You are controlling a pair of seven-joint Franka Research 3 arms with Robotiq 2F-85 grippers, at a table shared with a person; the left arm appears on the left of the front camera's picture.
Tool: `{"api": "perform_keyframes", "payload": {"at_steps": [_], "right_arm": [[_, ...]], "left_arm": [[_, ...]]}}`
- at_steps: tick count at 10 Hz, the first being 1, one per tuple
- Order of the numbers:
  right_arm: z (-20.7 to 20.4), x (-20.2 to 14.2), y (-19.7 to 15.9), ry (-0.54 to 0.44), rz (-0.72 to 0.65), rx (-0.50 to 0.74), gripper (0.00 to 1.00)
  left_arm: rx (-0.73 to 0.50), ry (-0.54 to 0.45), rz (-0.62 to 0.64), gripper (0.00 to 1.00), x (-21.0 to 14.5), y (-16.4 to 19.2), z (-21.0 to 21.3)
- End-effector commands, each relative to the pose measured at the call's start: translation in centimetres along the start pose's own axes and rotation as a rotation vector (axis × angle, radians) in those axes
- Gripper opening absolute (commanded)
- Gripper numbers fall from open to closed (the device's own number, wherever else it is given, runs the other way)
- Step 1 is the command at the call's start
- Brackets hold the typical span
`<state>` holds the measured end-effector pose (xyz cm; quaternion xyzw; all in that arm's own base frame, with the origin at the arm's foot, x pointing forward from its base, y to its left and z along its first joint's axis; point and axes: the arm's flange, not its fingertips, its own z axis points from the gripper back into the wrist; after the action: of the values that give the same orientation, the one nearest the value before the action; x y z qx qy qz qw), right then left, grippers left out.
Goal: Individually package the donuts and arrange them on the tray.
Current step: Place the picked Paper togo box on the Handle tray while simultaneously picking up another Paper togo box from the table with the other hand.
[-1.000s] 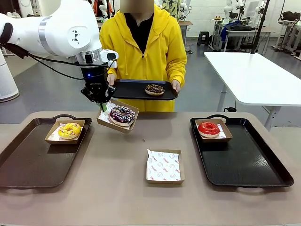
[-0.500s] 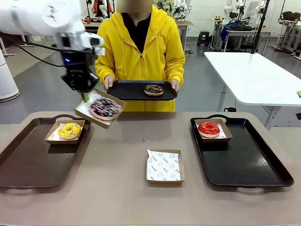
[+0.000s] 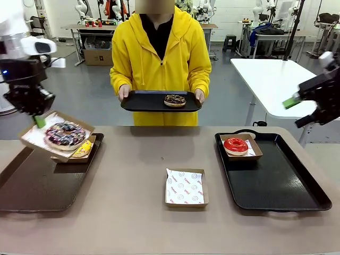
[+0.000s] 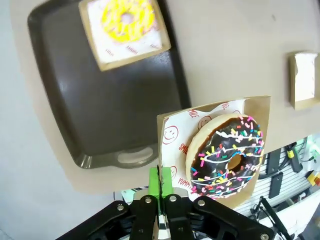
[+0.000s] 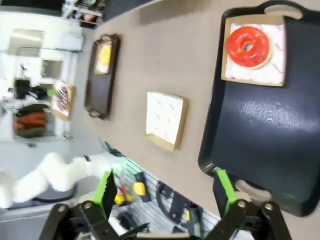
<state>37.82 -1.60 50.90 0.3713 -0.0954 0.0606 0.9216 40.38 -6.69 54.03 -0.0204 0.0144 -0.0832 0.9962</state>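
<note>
The left claw (image 3: 38,120) has swung left since a second ago, from near the person to above the left tray (image 3: 37,186). It pinches the edge of a paper box (image 3: 31,137) with the sprinkle donut (image 3: 65,134) inside, tilted, in front of the yellow donut (image 3: 83,150) in its box. The liner (image 4: 172,135) shows red smiley faces and letters like "YUMM". The person's tray (image 3: 141,102) holds the brown donut (image 3: 175,100). An empty box (image 3: 184,187) sits on the tabletop (image 3: 133,186). The red donut (image 3: 236,145) sits boxed on the right tray (image 3: 281,186). The right claw (image 3: 297,111), newly in sight, is wide, holding nothing.
</note>
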Motion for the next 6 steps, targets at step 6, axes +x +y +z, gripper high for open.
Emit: {"api": "perform_keyframes", "payload": {"at_steps": [6], "right_arm": [[-8.4, -1.2, 0.7, 0.098, 0.014, -0.022, 1.0]], "left_arm": [[-0.05, -0.027, 0.103, 0.01, -2.0, 5.0, -2.6]]}}
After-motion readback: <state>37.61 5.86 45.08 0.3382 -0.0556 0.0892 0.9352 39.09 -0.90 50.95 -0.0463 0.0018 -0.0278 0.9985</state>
